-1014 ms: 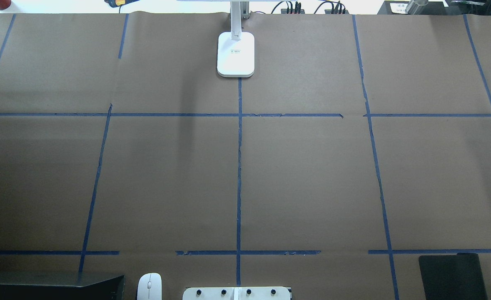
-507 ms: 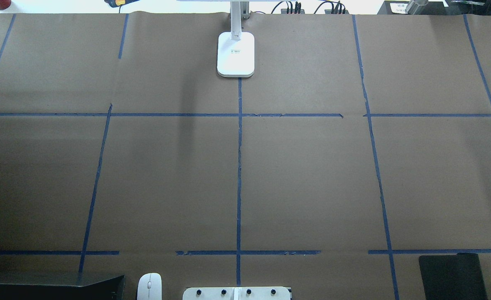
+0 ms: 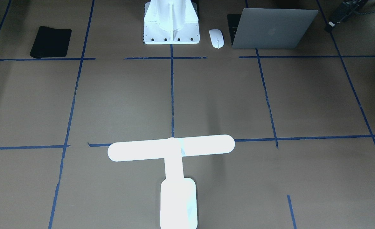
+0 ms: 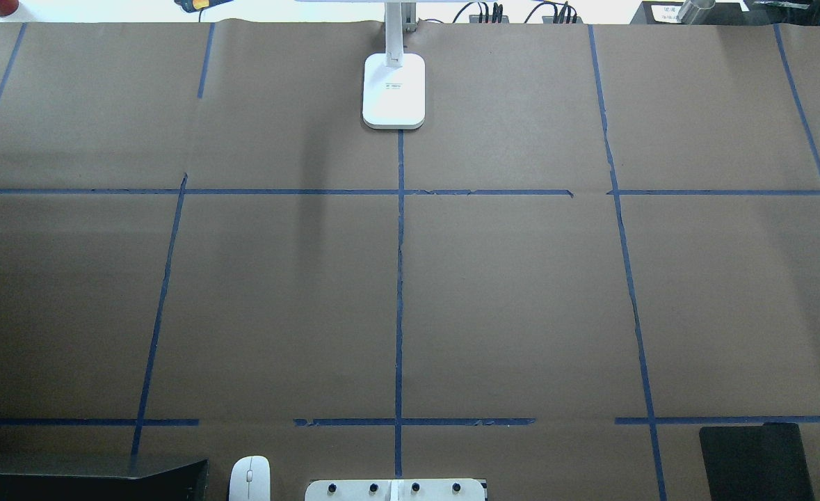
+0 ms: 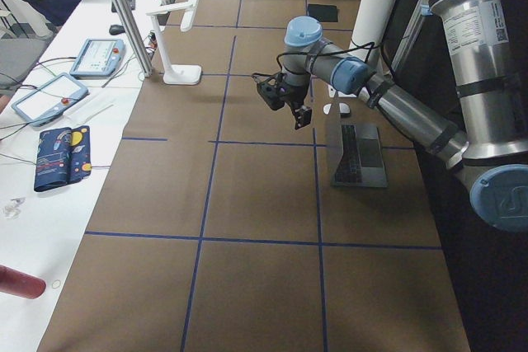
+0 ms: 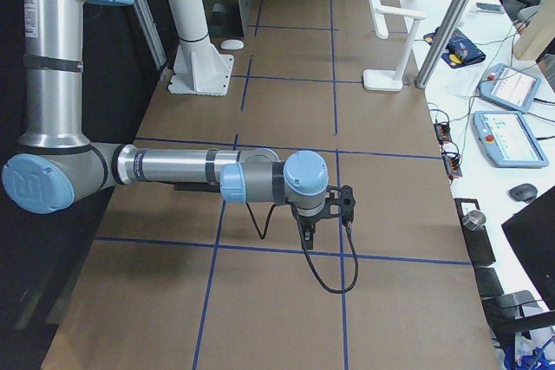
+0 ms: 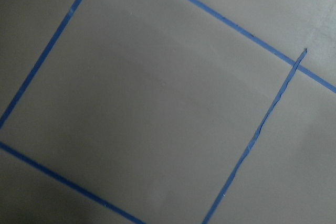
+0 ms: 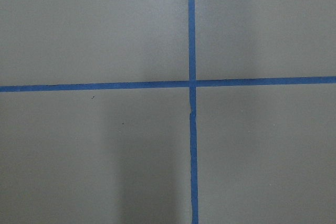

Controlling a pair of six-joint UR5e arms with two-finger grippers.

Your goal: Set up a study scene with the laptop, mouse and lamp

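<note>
Overhead exterior, checked against the two earlier frames: no change. Nothing on the table has shifted and no arm enters the frame. Judgement: the setup has not begun, and all three items are still to be placed.

Near edge, bottom of frame: laptop [image 4: 90, 479] at lower left, open, its silver-grey lid upright with the logo on the outer face and dark keys visible from the side. Mouse [image 4: 249, 479] sits just right of it, not touching; it is glossy white with a thin grey centre line. White pedestal [image 4: 396, 490] at bottom centre. Black mouse pad [image 4: 754, 459] at lower right, well apart from the mouse.

Left gripper [image 5: 302, 115] hangs above the paper near the laptop. Right gripper [image 6: 305, 236] hangs over a tape crossing. Both show in side views only, and the fingers of both are spread. The wrist views show only paper and blue tape.

Far edge, top centre: lamp [image 4: 394, 90], upright, glaring white, T-shaped, base on the centre tape line.
</note>
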